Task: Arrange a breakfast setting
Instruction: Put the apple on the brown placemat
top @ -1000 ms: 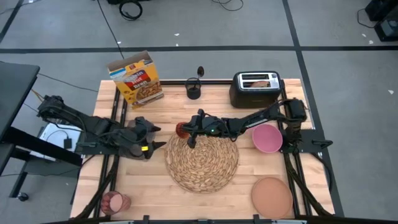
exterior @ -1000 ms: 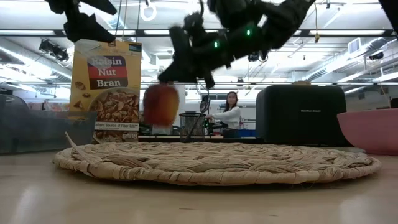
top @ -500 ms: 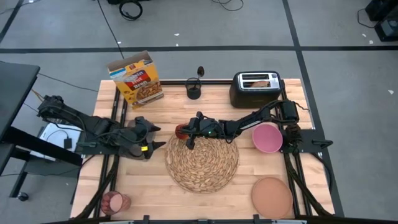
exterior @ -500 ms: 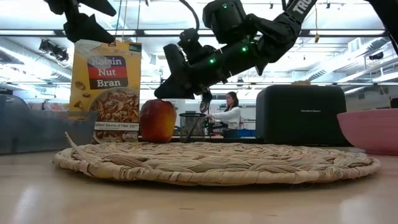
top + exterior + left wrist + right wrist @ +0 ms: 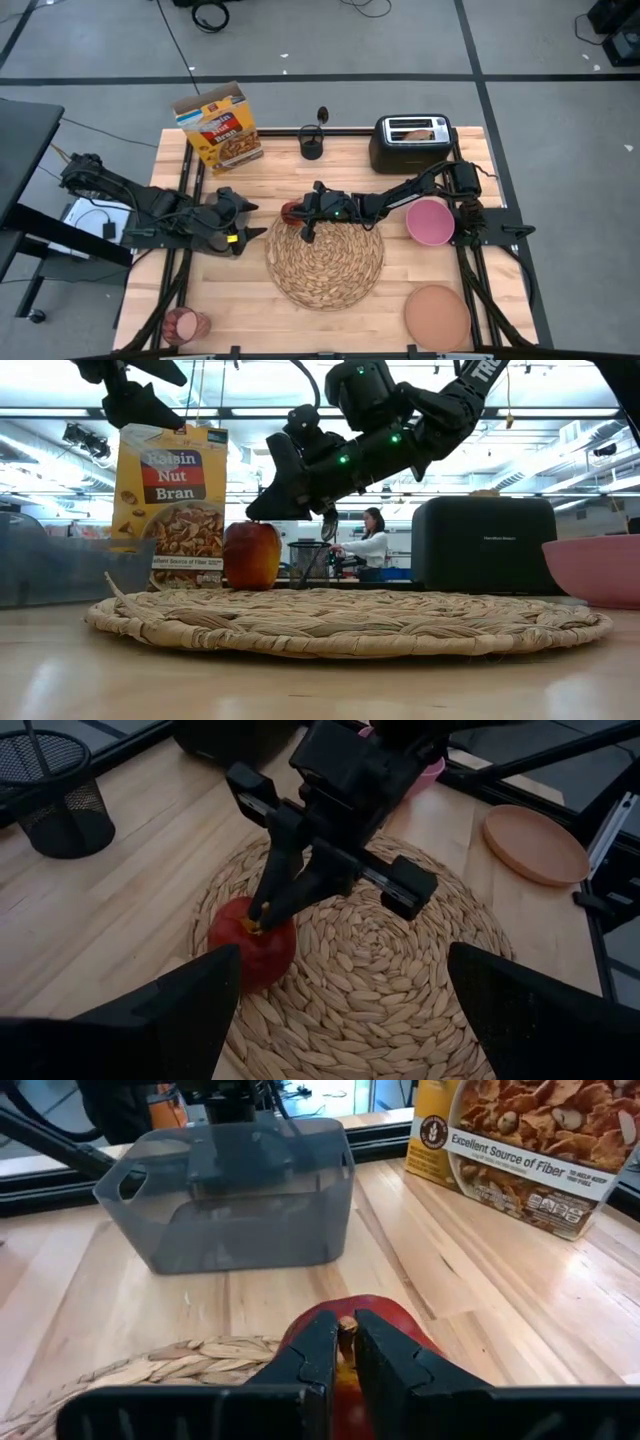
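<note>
Wooden table [image 5: 250,290]: placemat [image 5: 325,262], bowl [image 5: 431,221], plate [image 5: 437,316], cup [image 5: 183,325], toaster [image 5: 411,141], cereal box [image 5: 219,125].

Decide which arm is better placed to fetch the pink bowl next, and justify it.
Right. The pink bowl sits on that arm's side, near its base; the left end effector waits across the round woven straw placemat.

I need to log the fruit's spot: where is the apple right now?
In the high view the apple sits at the woven placemat's far left edge, mid-table, under the right pincer, whose fingertips pinch its stem.
</note>
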Tool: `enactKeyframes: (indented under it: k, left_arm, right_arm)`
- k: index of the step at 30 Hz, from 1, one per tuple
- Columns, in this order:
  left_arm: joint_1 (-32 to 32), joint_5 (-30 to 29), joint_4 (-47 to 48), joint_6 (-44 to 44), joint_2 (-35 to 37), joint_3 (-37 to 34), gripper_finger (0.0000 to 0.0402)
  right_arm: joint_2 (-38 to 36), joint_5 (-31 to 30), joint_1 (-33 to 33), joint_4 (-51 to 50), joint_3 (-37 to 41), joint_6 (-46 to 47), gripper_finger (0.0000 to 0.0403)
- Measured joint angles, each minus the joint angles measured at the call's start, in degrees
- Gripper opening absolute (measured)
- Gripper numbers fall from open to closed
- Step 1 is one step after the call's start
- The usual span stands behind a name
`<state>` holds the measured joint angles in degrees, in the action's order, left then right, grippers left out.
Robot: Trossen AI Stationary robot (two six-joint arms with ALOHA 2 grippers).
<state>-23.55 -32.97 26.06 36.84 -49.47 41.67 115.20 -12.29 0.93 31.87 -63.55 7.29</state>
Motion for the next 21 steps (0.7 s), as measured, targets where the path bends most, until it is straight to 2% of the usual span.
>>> enactKeyframes:
  k: [5,11,21]
  left_arm:
    - [0.00,0.00,0.00,0.02,0.00,0.00,0.0357]
    - [0.00,0.00,0.00,0.34,0.00,0.00,0.0357]
    - [0.00,0.09,-0.02,1.25,0.00,0.00,0.0357]
  right_arm:
    - [0.00,-0.02,0.00,-0.43,0.00,-0.93,0.0045]
    - [-0.08,0.00,0.00,-0.63,0.00,-1.07,0.0012]
    - [-2.43,-0.48,0.00,-3.95,0.02,-2.51,0.0014]
